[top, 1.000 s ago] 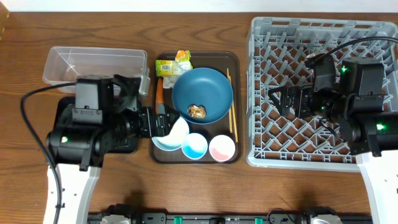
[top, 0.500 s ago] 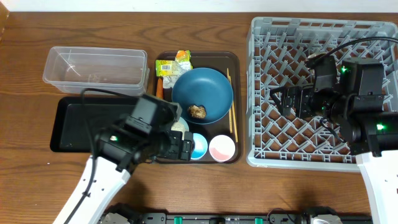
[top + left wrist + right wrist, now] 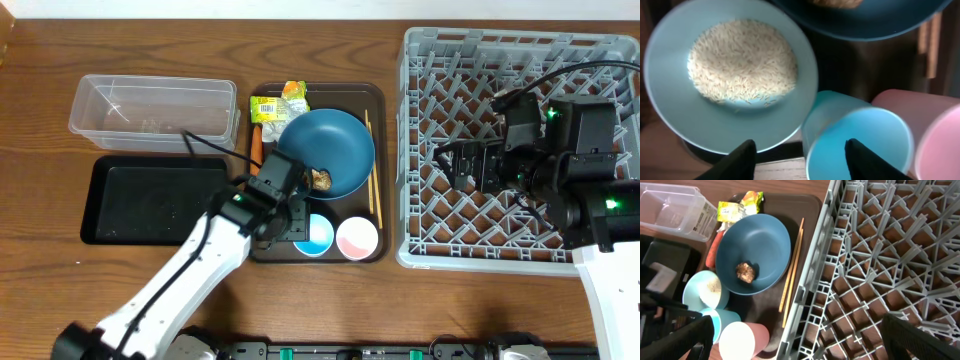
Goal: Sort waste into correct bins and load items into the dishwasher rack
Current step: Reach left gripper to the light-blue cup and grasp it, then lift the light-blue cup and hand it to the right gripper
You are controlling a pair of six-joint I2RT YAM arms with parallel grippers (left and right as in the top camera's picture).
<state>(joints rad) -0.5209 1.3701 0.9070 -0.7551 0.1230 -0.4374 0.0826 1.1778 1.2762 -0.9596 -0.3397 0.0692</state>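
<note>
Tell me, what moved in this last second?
The left gripper came down over the serving tray, and now hangs open over the small bowl and blue cup. Nothing taken or let go. The right gripper and rack stayed put.

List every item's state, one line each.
small white bowl, upright, holds rice
dark blue bowl, upright, holds brown lump
light blue cup, upright, empty
pink cup, upright, empty
clear tub, empty
black tray, empty
rack, empty
chopsticks, lying on brown tray
left hand, open, nothing held
right hand, open over rack
</note>
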